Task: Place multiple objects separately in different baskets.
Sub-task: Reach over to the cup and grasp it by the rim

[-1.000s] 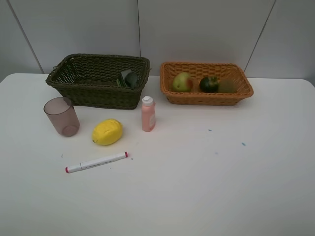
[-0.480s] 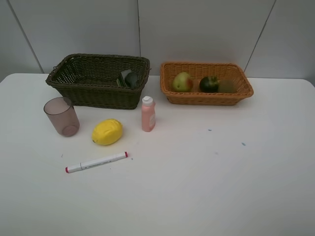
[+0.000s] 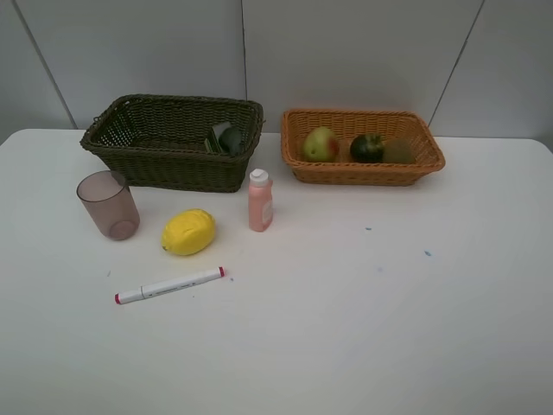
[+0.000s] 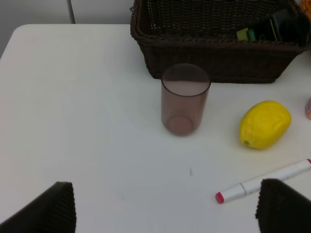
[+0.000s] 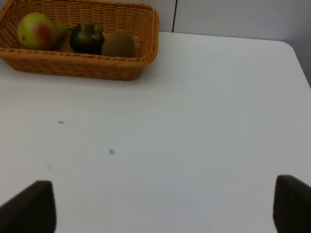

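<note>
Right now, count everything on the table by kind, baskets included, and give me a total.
Fruit: 4 (lemon, pear, mangosteen, kiwi)
Bottles: 2 (pink bottle, dark green pump bottle)
Cups: 1 (brownish cup)
Markers: 1 (red-capped marker)
Baskets: 2 (dark olive basket, orange basket)
Total: 10

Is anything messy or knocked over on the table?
Nothing is spilled or broken. The cup and pink bottle stand upright; the marker just lies flat. The only odd bits are a few tiny blue specks on the white table in front of the orange basket, like little stains.
</note>
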{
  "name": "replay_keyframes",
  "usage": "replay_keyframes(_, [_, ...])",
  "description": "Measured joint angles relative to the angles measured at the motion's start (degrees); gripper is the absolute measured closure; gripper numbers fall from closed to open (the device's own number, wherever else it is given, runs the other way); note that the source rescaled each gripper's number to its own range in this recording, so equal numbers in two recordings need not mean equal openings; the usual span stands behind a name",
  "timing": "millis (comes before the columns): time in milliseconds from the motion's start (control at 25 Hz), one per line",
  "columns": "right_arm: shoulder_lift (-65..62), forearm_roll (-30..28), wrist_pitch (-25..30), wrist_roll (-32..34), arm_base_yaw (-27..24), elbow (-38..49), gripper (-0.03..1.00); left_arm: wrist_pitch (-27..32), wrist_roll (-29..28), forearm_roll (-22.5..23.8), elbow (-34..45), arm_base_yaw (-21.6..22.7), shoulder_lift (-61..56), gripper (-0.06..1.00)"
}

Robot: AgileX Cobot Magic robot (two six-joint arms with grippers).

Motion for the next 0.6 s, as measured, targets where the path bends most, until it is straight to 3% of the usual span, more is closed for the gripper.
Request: replay_keyframes(600, [0.0,0.0,0.0,0.0,0.1,0.0,0.00,0.0,0.0,0.0,0.0,0.0,0.0,-0.02])
